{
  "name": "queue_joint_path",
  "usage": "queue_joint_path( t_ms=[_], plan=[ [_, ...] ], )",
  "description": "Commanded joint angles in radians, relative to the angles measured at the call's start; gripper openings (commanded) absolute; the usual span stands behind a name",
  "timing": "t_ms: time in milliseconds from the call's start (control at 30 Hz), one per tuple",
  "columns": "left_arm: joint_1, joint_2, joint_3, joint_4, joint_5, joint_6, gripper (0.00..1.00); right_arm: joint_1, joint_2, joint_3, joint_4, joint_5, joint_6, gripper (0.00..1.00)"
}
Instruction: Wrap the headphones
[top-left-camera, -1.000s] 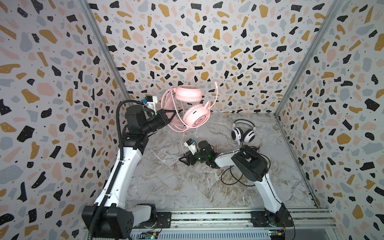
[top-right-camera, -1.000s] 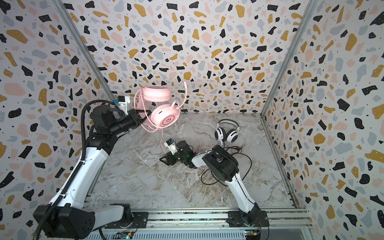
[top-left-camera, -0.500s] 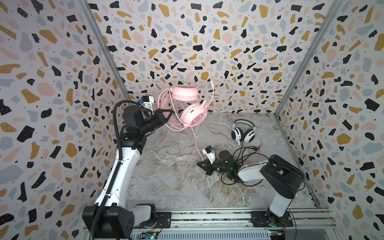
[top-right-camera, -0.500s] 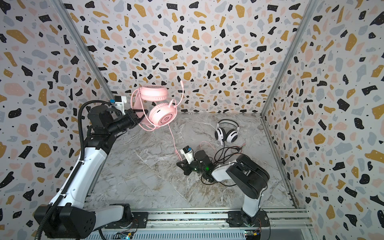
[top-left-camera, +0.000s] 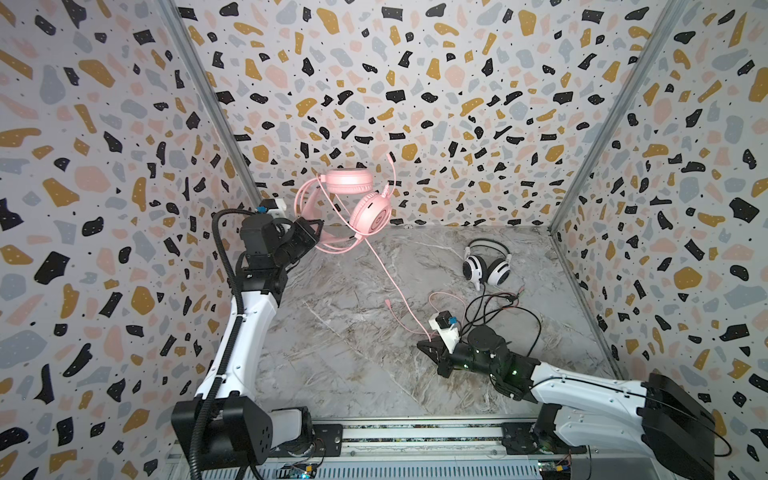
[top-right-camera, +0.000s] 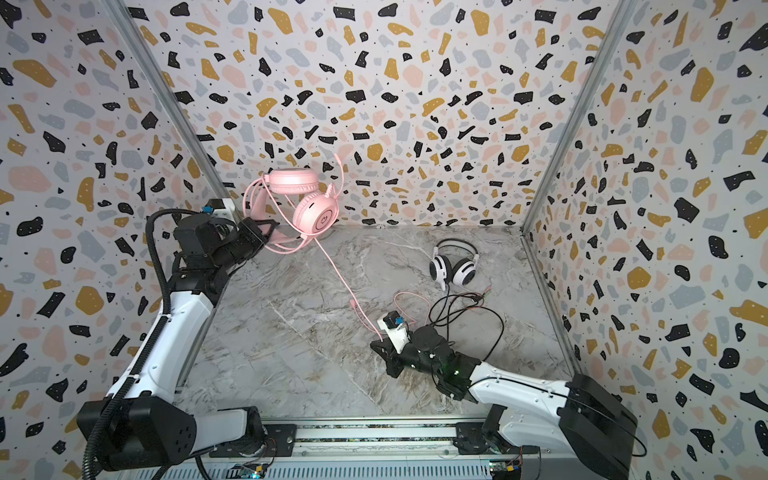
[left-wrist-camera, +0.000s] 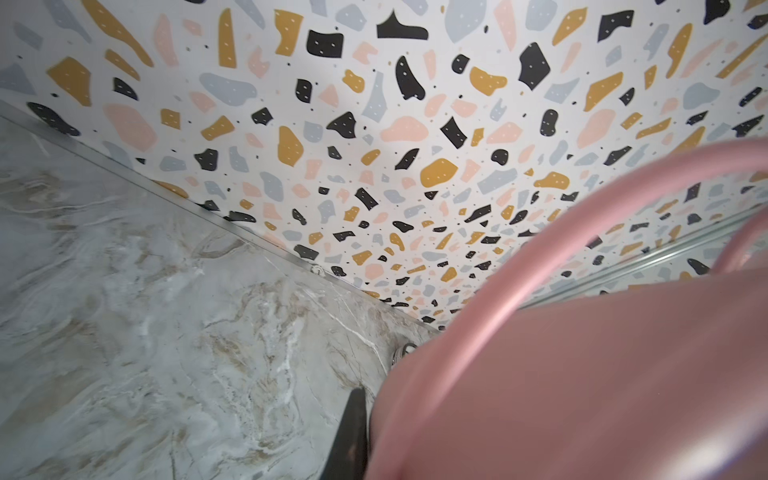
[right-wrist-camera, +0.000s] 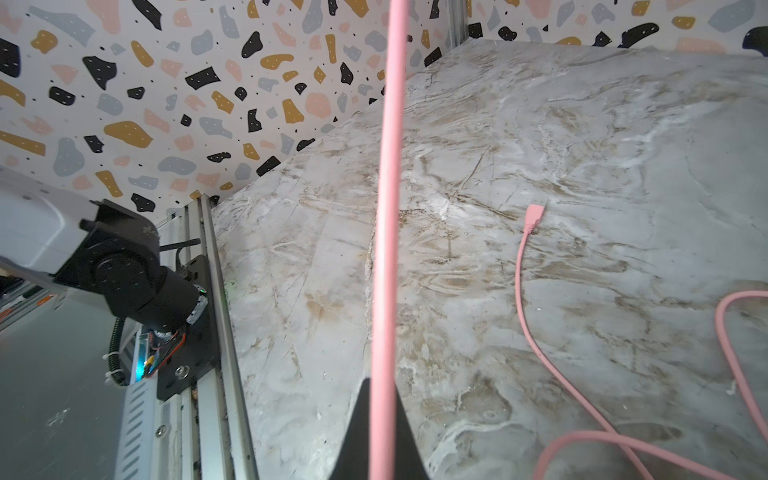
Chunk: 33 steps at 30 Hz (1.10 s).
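The pink headphones (top-left-camera: 372, 214) (top-right-camera: 318, 214) hang in the air at the back left. My left gripper (top-left-camera: 318, 230) (top-right-camera: 270, 232) is shut on their headband (left-wrist-camera: 582, 374); only one black finger (left-wrist-camera: 353, 424) shows beside it. Their pink cable (top-left-camera: 386, 274) (right-wrist-camera: 388, 208) runs taut down to my right gripper (top-left-camera: 428, 347) (top-right-camera: 380, 347) (right-wrist-camera: 382, 399), which is shut on it low over the table. The cable's plug (right-wrist-camera: 536, 212) lies loose on the marble. The white-and-black headphones (top-left-camera: 486, 266) (top-right-camera: 453, 268) lie at the back right, with their black cable (top-left-camera: 498, 316) looped in front of them.
Terrazzo walls close in the marble table (top-left-camera: 332, 353) on three sides. A metal rail (top-left-camera: 415, 434) runs along the front edge. Slack pink cable (right-wrist-camera: 739, 374) lies in loops next to my right gripper, close to the black cable loops.
My right gripper has closed on the pink cable and drawn back toward the front right, pulling it taut. The left arm has shifted the pink headphones slightly left and down.
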<state>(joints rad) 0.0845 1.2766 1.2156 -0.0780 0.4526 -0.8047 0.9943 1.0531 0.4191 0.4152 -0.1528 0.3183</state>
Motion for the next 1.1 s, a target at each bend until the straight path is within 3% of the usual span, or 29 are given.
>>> queue_joint_path(
  t_ms=[0, 333, 500, 633, 900, 1067],
  plan=[
    [0.012, -0.014, -0.001, 0.113, -0.077, -0.019, 0.0, 0.009, -0.109, -0.024, -0.182, 0.086, -0.012, 0.0],
    [0.021, 0.016, -0.074, 0.109, -0.274, 0.029, 0.0, 0.022, -0.335, 0.057, -0.435, 0.169, -0.029, 0.0],
    [0.021, 0.044, -0.09, 0.095, -0.313, 0.064, 0.0, 0.037, -0.335, 0.132, -0.487, 0.164, -0.042, 0.0],
    [0.002, 0.054, -0.06, -0.032, -0.393, 0.183, 0.0, 0.059, -0.301, 0.236, -0.536, 0.196, -0.089, 0.0],
    [-0.139, 0.029, -0.027, -0.273, -0.702, 0.442, 0.0, 0.06, -0.251, 0.473, -0.627, 0.33, -0.225, 0.0],
    [-0.337, 0.047, 0.017, -0.43, -0.845, 0.594, 0.0, 0.053, -0.186, 0.597, -0.637, 0.42, -0.31, 0.0]
  ],
)
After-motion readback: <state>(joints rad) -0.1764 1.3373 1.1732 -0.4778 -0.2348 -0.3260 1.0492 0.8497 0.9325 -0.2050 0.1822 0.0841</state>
